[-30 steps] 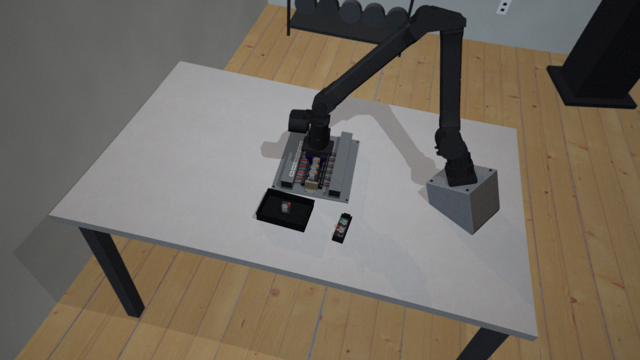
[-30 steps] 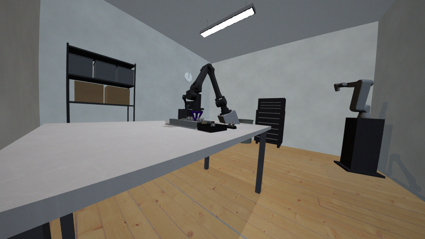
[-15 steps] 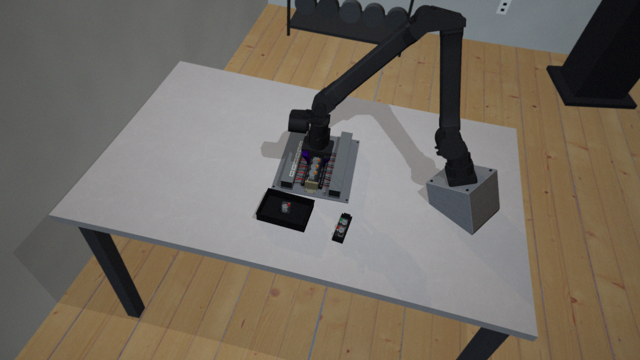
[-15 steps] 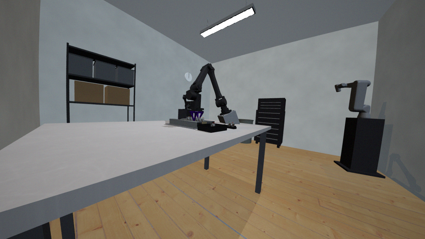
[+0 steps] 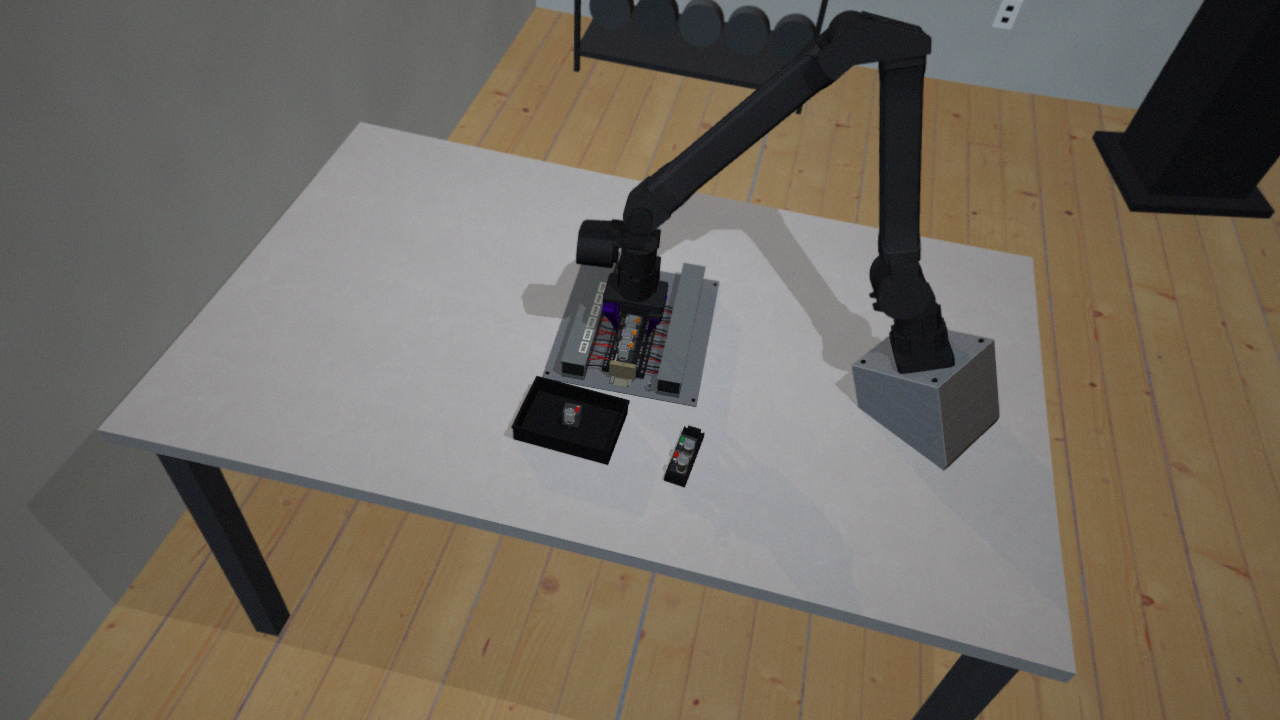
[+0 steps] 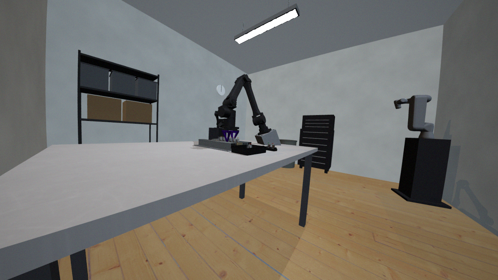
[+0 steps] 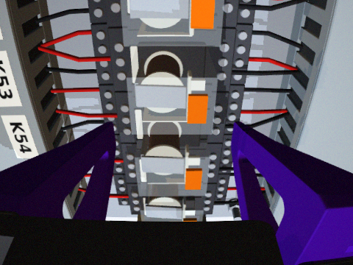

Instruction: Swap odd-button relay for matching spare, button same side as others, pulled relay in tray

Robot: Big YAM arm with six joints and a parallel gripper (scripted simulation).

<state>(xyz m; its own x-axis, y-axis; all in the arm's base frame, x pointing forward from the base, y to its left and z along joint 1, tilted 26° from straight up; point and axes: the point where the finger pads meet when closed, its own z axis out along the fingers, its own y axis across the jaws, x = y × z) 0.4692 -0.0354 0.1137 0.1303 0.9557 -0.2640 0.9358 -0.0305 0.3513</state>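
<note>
Under open claw (image 5: 632, 322) (image 6: 230, 140) (image 7: 173, 133) | orange-buttoned relays (image 5: 628, 334) (image 6: 221, 139) (image 7: 162, 96) in row | fingers apart

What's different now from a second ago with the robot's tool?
The tool's purple fingers moved apart, sideways across the relay row. They're open now; I can't tell if they let a relay go. The arm, the tray and the spare rack look unmoved.
</note>
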